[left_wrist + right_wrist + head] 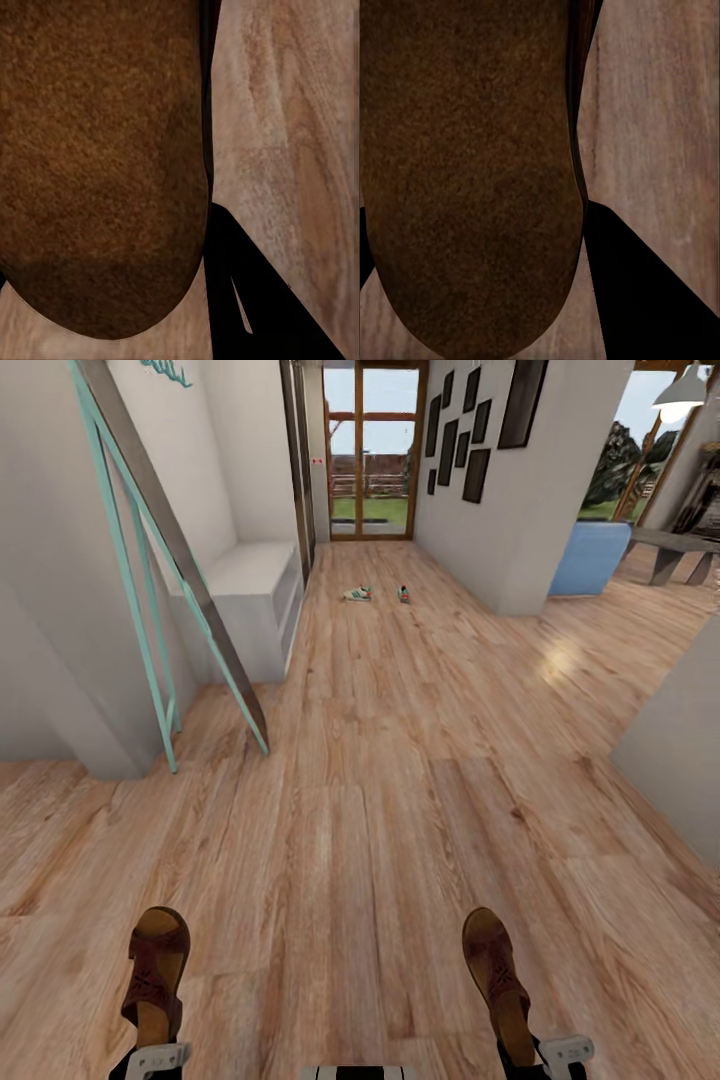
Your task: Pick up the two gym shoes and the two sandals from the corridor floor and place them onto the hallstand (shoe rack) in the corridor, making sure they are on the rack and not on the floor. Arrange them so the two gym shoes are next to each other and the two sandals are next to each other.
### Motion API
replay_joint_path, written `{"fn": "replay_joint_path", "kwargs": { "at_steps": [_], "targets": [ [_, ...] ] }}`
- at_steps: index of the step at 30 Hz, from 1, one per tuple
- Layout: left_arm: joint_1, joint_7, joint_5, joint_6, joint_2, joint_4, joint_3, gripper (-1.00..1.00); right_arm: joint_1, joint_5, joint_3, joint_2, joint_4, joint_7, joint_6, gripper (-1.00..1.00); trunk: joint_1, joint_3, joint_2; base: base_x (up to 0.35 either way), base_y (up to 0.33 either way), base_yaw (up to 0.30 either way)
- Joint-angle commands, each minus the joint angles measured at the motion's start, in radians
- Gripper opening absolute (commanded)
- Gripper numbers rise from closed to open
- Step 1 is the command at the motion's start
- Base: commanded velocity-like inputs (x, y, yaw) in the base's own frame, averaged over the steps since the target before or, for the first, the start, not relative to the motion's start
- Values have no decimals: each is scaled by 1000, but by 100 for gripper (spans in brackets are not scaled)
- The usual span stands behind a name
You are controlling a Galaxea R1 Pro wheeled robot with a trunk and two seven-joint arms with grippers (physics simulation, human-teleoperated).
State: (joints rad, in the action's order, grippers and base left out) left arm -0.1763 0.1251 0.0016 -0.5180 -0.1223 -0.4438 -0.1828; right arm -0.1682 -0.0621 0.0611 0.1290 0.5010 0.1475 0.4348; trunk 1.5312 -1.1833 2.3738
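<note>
Left gripper (152, 1057): I see it at the bottom edge of the head view, jaws clamped on the heel end of the left sandal (156, 978), which sticks out ahead of it with straps up.
Left sandal, wrist view: my left wrist camera looks at its brown sole (101, 161) from very close, with the floor (285, 127) beyond it and one dark finger (247, 300) beside the sole.
Right gripper (555, 1055): also at the bottom edge of the head view, jaws closed on the heel end of the right sandal (497, 975), toe pointing away from me.
Right sandal, wrist view: its dark brown sole (472, 172) takes up most of my right wrist picture, with floor planks (660, 112) alongside it and a dark finger (652, 300) at the sole's edge.
Sandals relative to the floor: both are held in the grippers above the planks (400, 780), well apart from each other.
Gym shoes (357, 594): two small sneakers far down the corridor from the sandals, lying on the floor near the glass door (372, 450); the second one (404, 594) sits just beside the first, with a gap between them.
Hallstand (255, 595): light grey unit against the wall, on the sandals' far left, nearer to the gym shoes than to me; I see nothing resting on its bench top.
Ladder frame (150, 550): teal and grey, leaning between the sandals and the hallstand.
Picture frames (462, 430): dark, on the wall across the corridor from the hallstand.
</note>
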Motion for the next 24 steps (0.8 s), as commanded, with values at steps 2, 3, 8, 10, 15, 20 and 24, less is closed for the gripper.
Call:
{"fn": "replay_joint_path", "kwargs": {
  "at_steps": [2,3,8,10,15,20,24],
  "targets": [
    [0,10,-2,-2,0,0,-7,-100,-1,-3,6,-1,-1,7,2,-100,0,2,0,0,0,-102],
    [0,10,-2,-2,0,0,-7,-100,-1,-3,6,-1,-1,7,2,-100,0,4,0,0,0,-102],
    [0,10,0,-2,1,-1,-6,-100,0,-3,6,-1,0,7,2,-100,0,12,0,0,0,-101],
    [0,10,0,-2,1,-1,-6,-100,0,-3,6,-2,0,7,1,-100,0,13,0,-3,-38,-60],
    [0,11,-1,-2,2,-1,-6,-100,0,-3,6,-2,1,7,0,-100,0,15,0,-48,-168,-23],
    [0,11,0,-2,2,-1,-6,-100,-1,-3,6,-2,1,7,-1,-100,0,15,0,-87,-240,-5],
    [0,11,0,-2,2,0,-6,-100,-1,-4,6,-2,1,7,-1,-100,0,19,0,-123,-256,6]
  ]
}}
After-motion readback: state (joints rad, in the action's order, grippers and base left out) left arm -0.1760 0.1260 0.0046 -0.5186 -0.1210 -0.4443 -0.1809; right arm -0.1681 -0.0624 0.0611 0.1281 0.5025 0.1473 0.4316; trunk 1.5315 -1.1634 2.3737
